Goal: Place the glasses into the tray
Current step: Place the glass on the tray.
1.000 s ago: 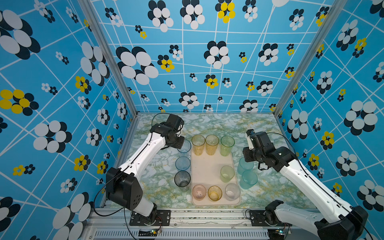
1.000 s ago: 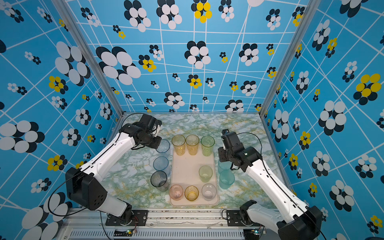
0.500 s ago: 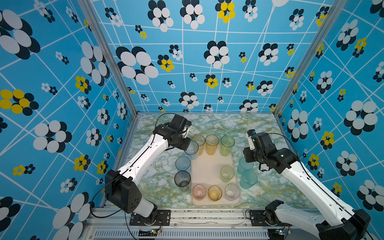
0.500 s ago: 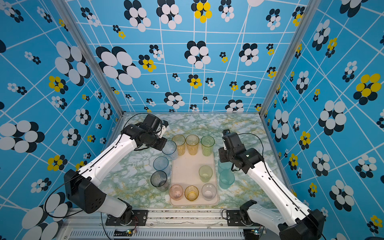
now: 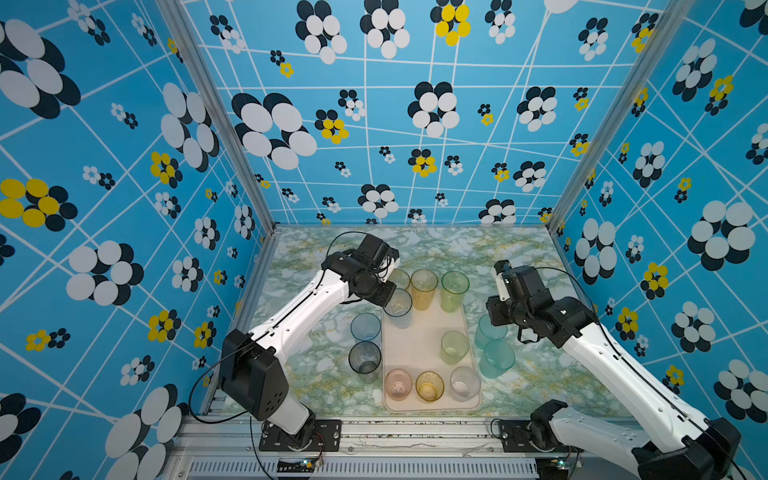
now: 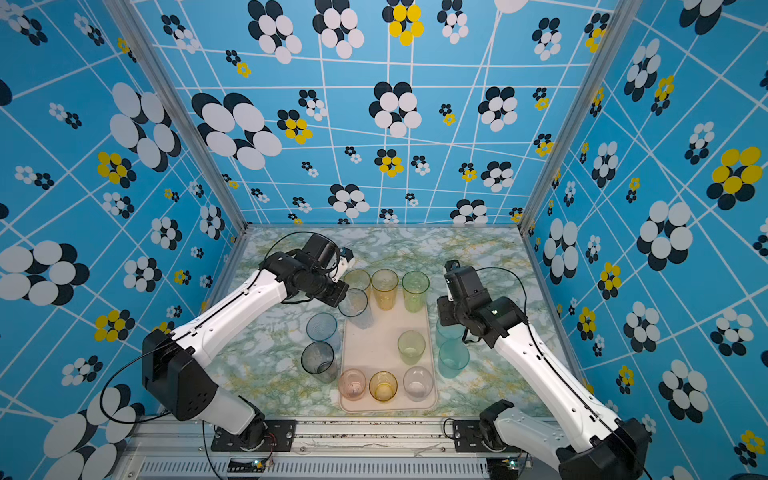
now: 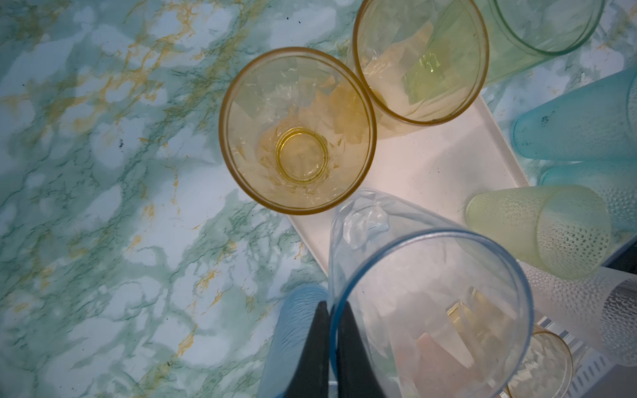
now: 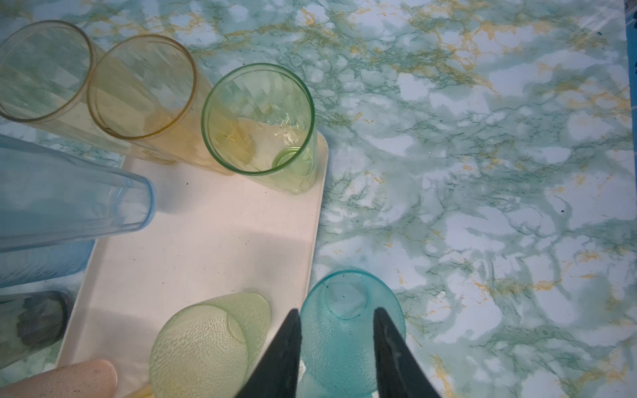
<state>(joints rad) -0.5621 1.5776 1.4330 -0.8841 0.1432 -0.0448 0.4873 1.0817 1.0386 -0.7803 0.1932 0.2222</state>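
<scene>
Left claw (image 7: 332, 306) clamped on rim of pale blue tumbler (image 7: 396, 248), over far corner of tray (image 7: 431, 162). Lower straight, clear of amber tumbler (image 7: 296, 131); release only once seated flat. Right claw (image 8: 336, 312) apart over teal tumbler (image 8: 339, 344) on tabletop (image 8: 482, 172); grip unclear.

Cream tray (image 5: 415, 340), long axis 12 to 6 o'clock. At its 12 o'clock end stand three tall upright ones: amber glass (image 5: 402, 279), second amber glass (image 5: 424, 289), green glass (image 5: 455, 291). Tall pale-blue glass (image 5: 398, 309), held by its rim, at the 10 o'clock edge. Short, on the tray: lime glass (image 5: 454, 348) at 3; pink glass (image 5: 398, 384), yellow glass (image 5: 429, 386), clear glass (image 5: 464, 383) along 6. Off it: blue glass (image 5: 365, 327), grey glass (image 5: 365, 358) at 9; teal glass (image 5: 489, 332), second teal glass (image 5: 497, 359) at 3.
</scene>
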